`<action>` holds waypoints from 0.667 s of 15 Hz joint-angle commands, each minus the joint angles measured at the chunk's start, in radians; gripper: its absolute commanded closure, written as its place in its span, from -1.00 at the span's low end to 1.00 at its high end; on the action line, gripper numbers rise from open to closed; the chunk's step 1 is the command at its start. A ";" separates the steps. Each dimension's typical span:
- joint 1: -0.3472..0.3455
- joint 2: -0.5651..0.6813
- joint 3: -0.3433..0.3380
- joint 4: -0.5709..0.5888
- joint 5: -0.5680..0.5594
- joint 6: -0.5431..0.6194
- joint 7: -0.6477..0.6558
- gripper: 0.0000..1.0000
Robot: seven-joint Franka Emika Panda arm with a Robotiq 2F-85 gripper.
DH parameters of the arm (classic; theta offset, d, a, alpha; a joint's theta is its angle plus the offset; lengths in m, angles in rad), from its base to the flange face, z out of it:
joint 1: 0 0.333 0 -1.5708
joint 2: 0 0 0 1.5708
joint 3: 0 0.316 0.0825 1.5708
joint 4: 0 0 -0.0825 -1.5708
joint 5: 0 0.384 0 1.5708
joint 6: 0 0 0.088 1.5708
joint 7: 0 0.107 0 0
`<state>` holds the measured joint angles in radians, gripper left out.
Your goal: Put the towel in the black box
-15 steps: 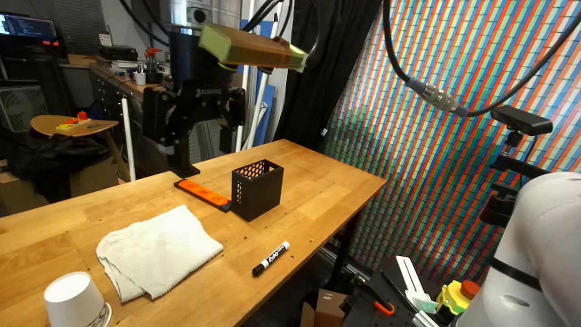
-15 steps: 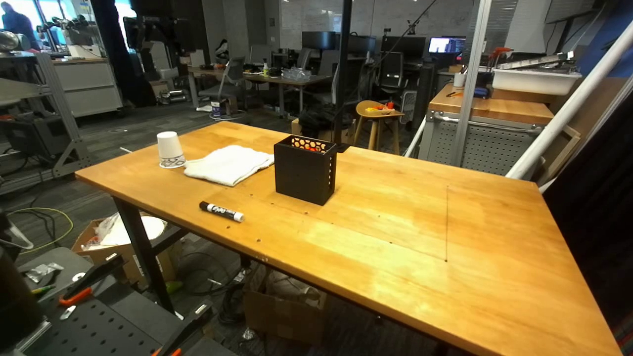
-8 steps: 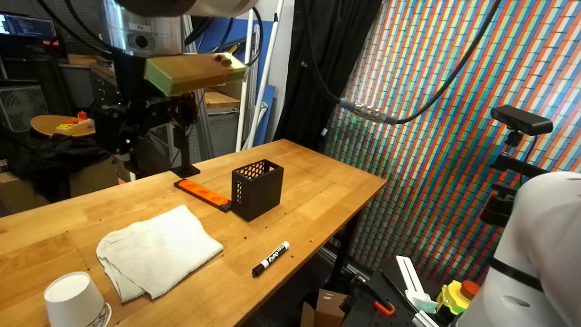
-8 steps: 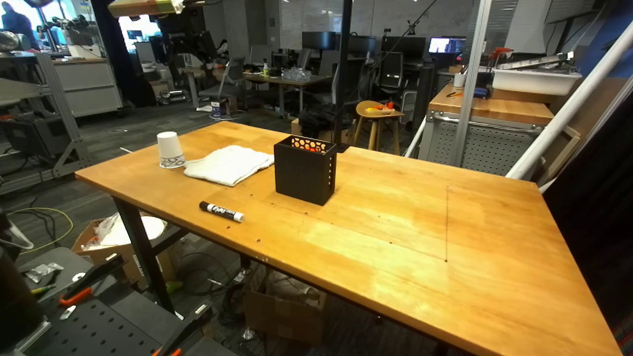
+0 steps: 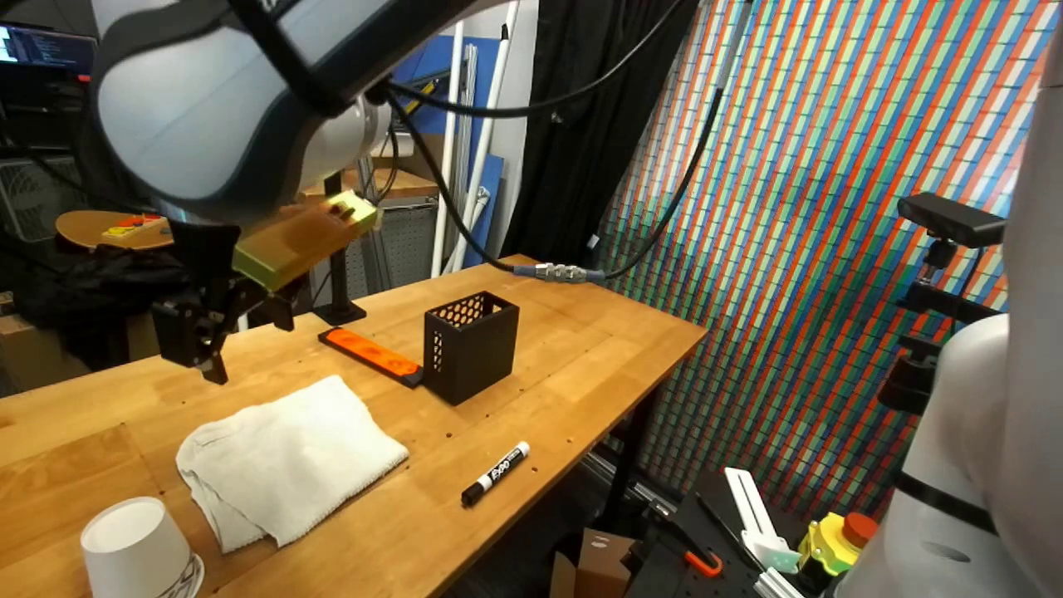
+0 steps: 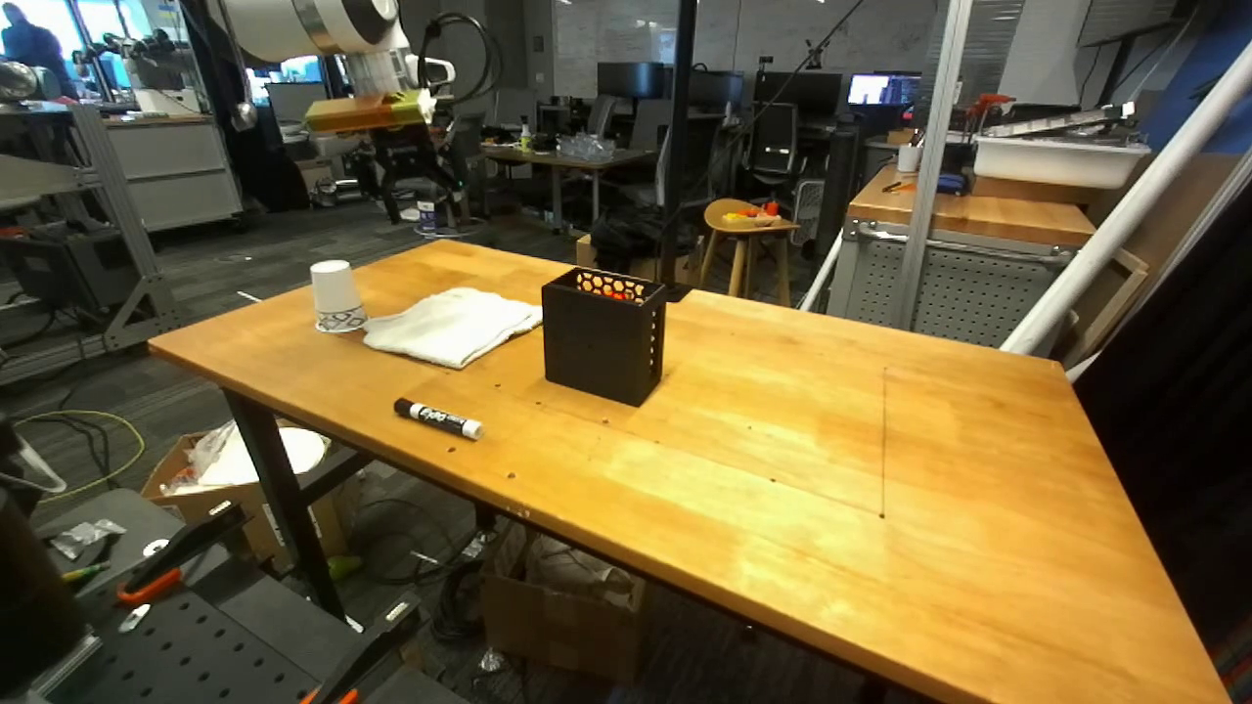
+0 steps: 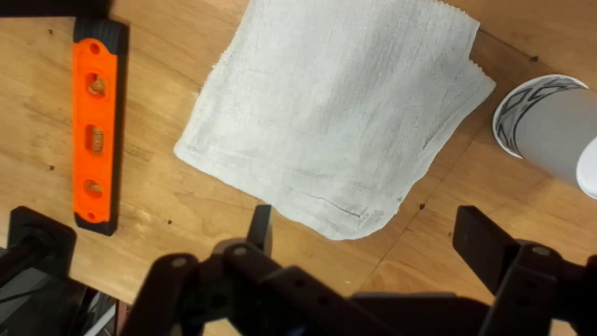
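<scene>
one white towel [image 5: 291, 457] lies folded on the table [image 5: 598, 332], lower left in an exterior view, the black box [image 5: 477, 353] (upright, with honeycomb holes) near the centre. the gripper [image 7: 363, 223] gapes wide at the bottom of the wrist view, an upturned cup [image 7: 548, 130] at far right.

Robotics lab, with workshop and office mixed in. White robot arm [image 6: 293, 27] in both exterior views; black bar-shaped camera [image 5: 951, 218] on a mount [image 5: 938, 256]; red emergency-stop button [image 5: 859, 530] on a yellow housing [image 5: 826, 541]. Workshop side: orange torpedo level [image 7: 95, 114] on a wood-topped table [image 6: 831, 440], a workbench [image 6: 978, 217] with a perforated panel [image 6: 978, 284] below its top, a metal upright [image 6: 932, 166]. Office side, in the background of an exterior view: dark monitors [image 6: 631, 80], one lit screen [image 6: 880, 88], office chairs [image 6: 776, 127], dark grey carpet [image 6: 293, 230]. Open cardboard box [image 6: 558, 626] low down, below table level.
</scene>
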<state>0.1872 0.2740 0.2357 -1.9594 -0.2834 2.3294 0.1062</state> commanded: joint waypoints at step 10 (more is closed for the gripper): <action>0.053 0.303 -0.113 0.130 -0.062 0.064 -0.170 -1.00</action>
<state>0.2342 0.5160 0.1496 -1.8919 -0.3372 2.3859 -0.0260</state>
